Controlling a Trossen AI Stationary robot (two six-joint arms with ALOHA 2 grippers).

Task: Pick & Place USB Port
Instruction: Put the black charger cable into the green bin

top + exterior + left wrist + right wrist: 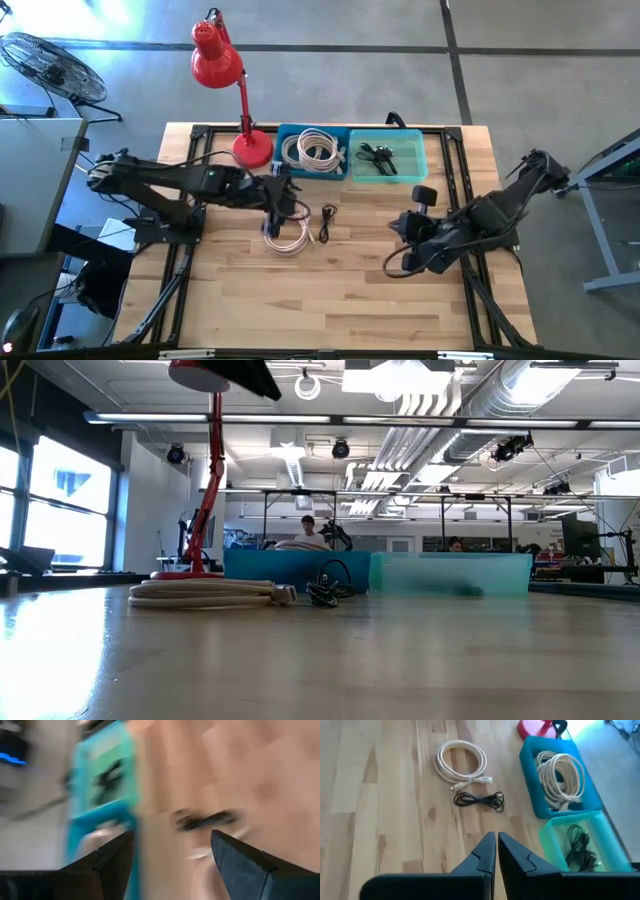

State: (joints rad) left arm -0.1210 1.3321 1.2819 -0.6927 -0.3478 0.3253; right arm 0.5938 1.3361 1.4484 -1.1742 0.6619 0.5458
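Note:
A black USB cable lies bunched on the wooden table, also seen in the low view and the right wrist view. To its left lies a white coiled cable. My left gripper hangs above the white coil, clear of the table, with its fingers open. The black cable shows blurred beyond them. My right gripper waits to the right of the cables, shut.
Along the far edge stand a blue bin holding white coiled cables and a teal bin holding black cables. A red desk lamp stands left of the blue bin. Bare wood lies on the near half of the table.

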